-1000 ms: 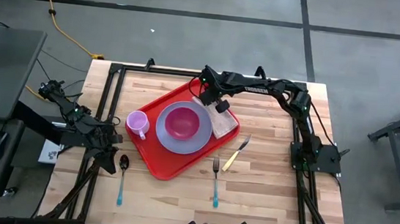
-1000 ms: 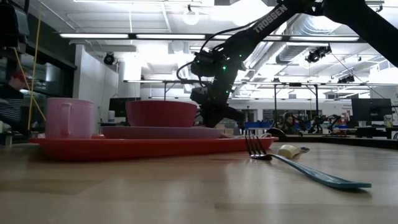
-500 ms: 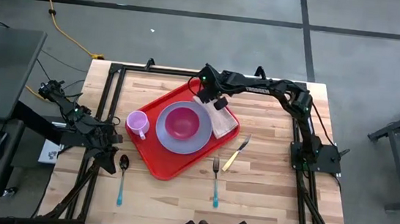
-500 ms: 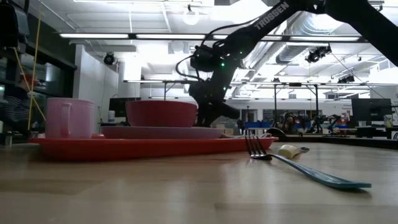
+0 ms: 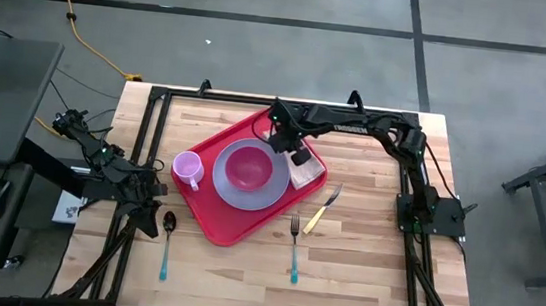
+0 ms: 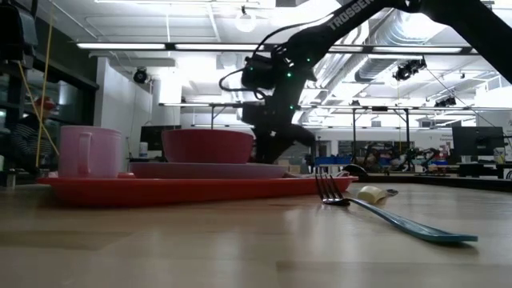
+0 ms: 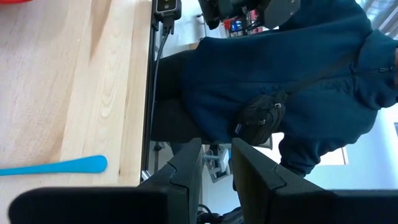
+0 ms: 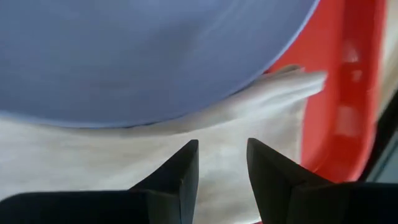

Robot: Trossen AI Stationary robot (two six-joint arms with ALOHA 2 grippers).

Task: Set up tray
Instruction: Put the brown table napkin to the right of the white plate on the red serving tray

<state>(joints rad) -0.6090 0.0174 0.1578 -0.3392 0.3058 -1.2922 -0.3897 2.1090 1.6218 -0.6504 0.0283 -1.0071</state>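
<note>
The red tray [image 5: 221, 223] lies askew in the middle of the table. On it stand a lavender plate [image 5: 275, 188] bearing a red bowl [image 5: 248, 169], and a pink cup [image 5: 187, 169] at its left end. A pale napkin [image 5: 306, 173] lies flat on the tray's right part, one edge under the plate's rim [image 8: 143, 56]. My right gripper [image 8: 222, 144] points steeply down just over the napkin [image 8: 124, 162], open, with nothing between its fingers. My left gripper [image 7: 216, 142] waits at the table's left edge, open and holding nothing.
A yellow-handled knife [image 5: 319, 213] and a blue-handled fork [image 5: 294, 247] lie on the wood to the right of and in front of the tray. A blue-handled spoon [image 5: 166, 243] lies near the left arm. A person in a blue jacket [image 7: 298, 74] stands at the near edge.
My right gripper has risen a little above the napkin and its wrist has turned somewhat. The napkin stays flat on the tray, and the plate, bowl and cup have not moved.
</note>
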